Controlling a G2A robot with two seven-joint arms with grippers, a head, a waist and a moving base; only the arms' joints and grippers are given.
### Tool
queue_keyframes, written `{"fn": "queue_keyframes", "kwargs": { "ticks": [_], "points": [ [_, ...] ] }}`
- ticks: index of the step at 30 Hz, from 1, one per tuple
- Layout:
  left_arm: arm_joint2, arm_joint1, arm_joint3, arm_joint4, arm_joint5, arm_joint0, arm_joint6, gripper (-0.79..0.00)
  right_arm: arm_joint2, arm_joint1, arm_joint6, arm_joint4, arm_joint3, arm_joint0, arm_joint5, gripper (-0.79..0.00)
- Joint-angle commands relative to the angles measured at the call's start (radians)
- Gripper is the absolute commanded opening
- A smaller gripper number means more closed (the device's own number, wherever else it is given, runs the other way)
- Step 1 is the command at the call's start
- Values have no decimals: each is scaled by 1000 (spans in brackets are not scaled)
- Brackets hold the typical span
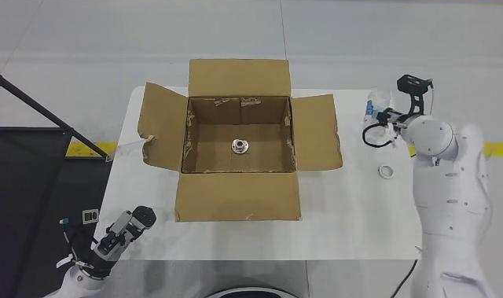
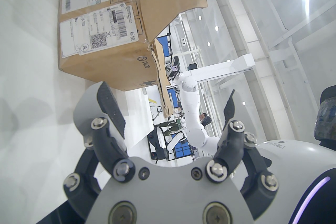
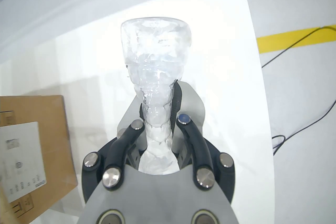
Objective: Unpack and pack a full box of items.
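Nearest, the left gripper (image 2: 167,91) sits spread and empty at 7 o'clock of the box (image 1: 236,196), probably parked out of the way. Mid-table, the open box holds one small metal part (image 1: 240,145). At its 2 o'clock the right gripper (image 3: 158,101) pinches a crumpled clear bottle (image 3: 156,46), likely for packing.

I see the cardboard box (image 1: 240,196) upright, all four flaps splayed open, one small round metal part (image 1: 240,145) on its floor. A white ring (image 1: 387,171) lies on the table (image 1: 354,219) nearby; my right gripper (image 3: 158,101) pinches a crumpled clear bottle (image 3: 155,51).
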Motion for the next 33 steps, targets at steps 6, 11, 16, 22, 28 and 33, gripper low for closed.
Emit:
{"fn": "queue_keyframes", "kwargs": {
  "ticks": [6,11,16,22,28,33],
  "points": [
    [0,0,0,0,0,0,0,0,-113,-11,8,-12,-409,-64,92,-785],
    [0,0,0,0,0,0,0,0,-269,-28,-31,-19,-495,-20,102,-785],
    [0,0,0,0,0,0,0,0,-480,-58,-28,-39,-432,87,85,-785],
    [0,0,0,0,0,0,0,0,-693,-107,-30,4,-267,193,66,-785],
    [0,0,0,0,0,0,0,0,-793,-143,-5,55,-118,251,18,-785],
    [0,0,0,0,0,0,0,0,-837,-165,-7,81,2,266,-8,-785]
  ]
}}
